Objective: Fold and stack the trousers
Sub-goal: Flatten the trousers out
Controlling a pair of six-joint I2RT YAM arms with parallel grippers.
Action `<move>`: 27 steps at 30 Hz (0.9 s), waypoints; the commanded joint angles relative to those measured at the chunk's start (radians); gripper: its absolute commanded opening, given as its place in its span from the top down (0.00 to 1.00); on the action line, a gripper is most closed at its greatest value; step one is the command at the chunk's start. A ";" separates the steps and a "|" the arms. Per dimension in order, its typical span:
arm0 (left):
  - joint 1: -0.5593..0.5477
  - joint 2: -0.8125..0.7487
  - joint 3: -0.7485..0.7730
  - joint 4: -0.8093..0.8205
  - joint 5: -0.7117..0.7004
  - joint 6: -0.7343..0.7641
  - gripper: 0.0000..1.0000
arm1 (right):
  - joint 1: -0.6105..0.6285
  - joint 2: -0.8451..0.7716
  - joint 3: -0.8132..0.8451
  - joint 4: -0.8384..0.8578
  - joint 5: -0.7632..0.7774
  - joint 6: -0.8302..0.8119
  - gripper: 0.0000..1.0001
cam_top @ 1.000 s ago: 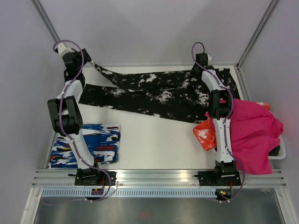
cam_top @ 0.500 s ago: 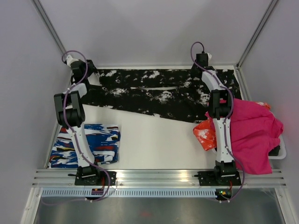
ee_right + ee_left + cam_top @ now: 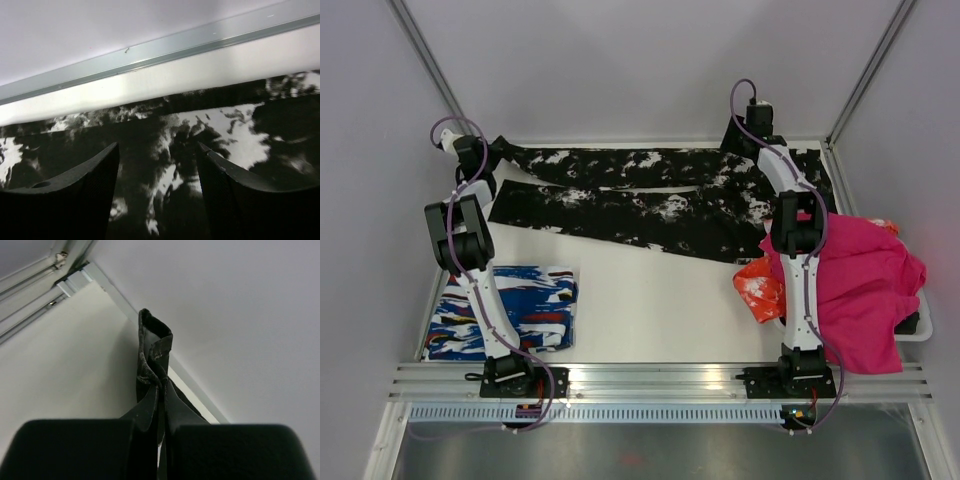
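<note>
The black, white-splattered trousers (image 3: 650, 205) lie spread along the back of the table, legs pointing left and waist at the right. My left gripper (image 3: 488, 152) is at the back-left corner, shut on the end of the upper leg. In the left wrist view the pinched black hem (image 3: 152, 335) sticks up past the closed fingertips of the left gripper (image 3: 161, 384). My right gripper (image 3: 746, 140) hovers over the waist end with its jaws open. In the right wrist view the trousers' fabric (image 3: 240, 140) lies flat below the right gripper (image 3: 157, 150), with nothing between its fingers.
A folded blue-white-red garment (image 3: 505, 310) lies front left beside the left arm. A magenta cloth (image 3: 865, 285) drapes over a tray (image 3: 918, 326) at the right, with an orange-white cloth (image 3: 758, 285) by it. The back wall rail (image 3: 150, 52) runs close behind the trousers.
The right gripper has opened and let go of the waist. The left gripper has lowered the upper leg end, stretching that leg along the back edge.
</note>
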 commanded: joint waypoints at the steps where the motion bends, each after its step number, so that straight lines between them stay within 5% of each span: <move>1: 0.007 -0.038 -0.026 0.012 -0.117 -0.038 0.97 | -0.002 -0.135 -0.058 0.010 0.031 -0.043 0.31; 5: 0.015 -0.034 0.051 -0.169 -0.123 0.023 0.87 | -0.003 -0.163 -0.117 -0.010 0.040 -0.060 0.29; 6: 0.015 -0.035 0.067 -0.265 -0.124 0.040 0.58 | -0.002 -0.166 -0.117 -0.027 0.042 -0.063 0.28; 9: 0.015 -0.086 0.064 -0.359 -0.164 0.117 0.33 | -0.002 -0.173 -0.112 -0.074 0.045 -0.074 0.26; 12: 0.014 -0.150 0.006 -0.389 -0.209 0.210 0.29 | -0.003 -0.199 -0.112 -0.129 0.080 -0.079 0.21; 21: -0.103 -0.235 0.113 -0.953 -0.198 0.524 0.29 | -0.040 -0.343 -0.210 -0.209 0.171 -0.067 0.17; 27: -0.140 -0.147 0.165 -1.190 -0.187 0.497 0.29 | -0.049 -0.399 -0.267 -0.236 0.191 -0.073 0.16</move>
